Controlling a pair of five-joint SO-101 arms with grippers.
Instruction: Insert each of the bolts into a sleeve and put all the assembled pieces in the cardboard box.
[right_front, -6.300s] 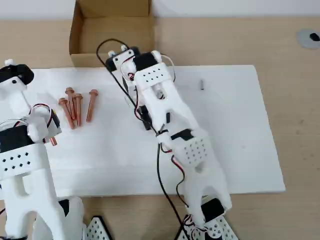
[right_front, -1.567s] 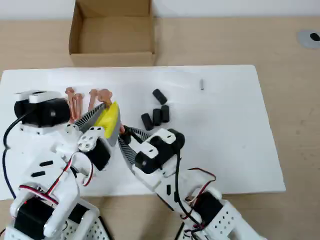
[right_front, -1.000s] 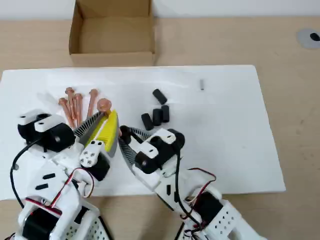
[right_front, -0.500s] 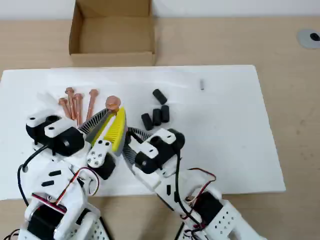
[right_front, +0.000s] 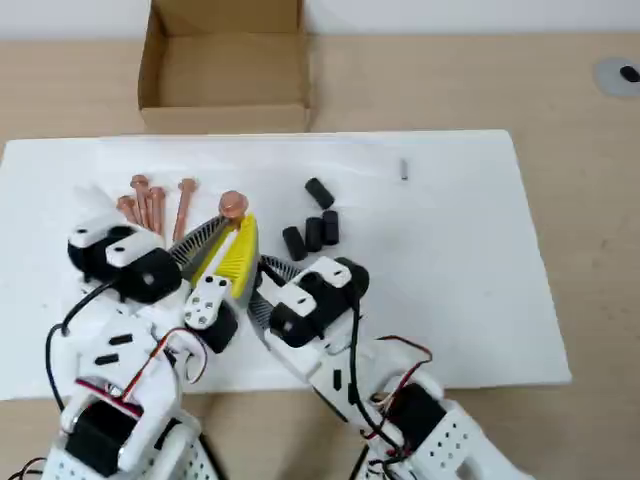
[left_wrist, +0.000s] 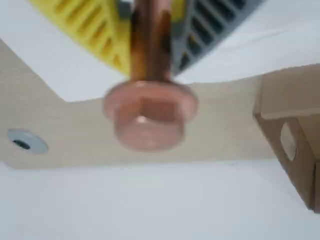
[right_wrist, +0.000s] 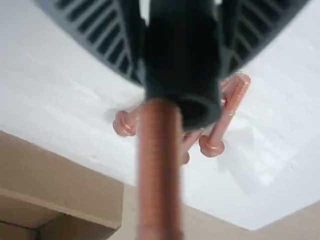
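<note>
Left end effector (right_front: 235, 222) (left_wrist: 150, 20): yellow and grey fingers were closed on the shank of one copper bolt (right_front: 233, 205) (left_wrist: 150, 110). Its head pointed away from my wrist, toward the cardboard box (right_front: 225, 65) (left_wrist: 295, 145).

Right end effector (right_front: 262, 268) (right_wrist: 182, 30): clamped around a black sleeve (right_wrist: 182, 65), just beside the left one over the near half of the white sheet (right_front: 450, 260). In the right wrist view the bolt's tip was off to the left of the sleeve's mouth. It did not sit inside.

Loose bolts (right_front: 150, 205) (right_wrist: 220, 125): a small cluster lay on the sheet, left of the held bolt.

Spare sleeves (right_front: 312, 232): three lay together to its right, with a fourth near them.

The box stood open on the tabletop (right_front: 450, 80) beyond the sheet's far edge.
</note>
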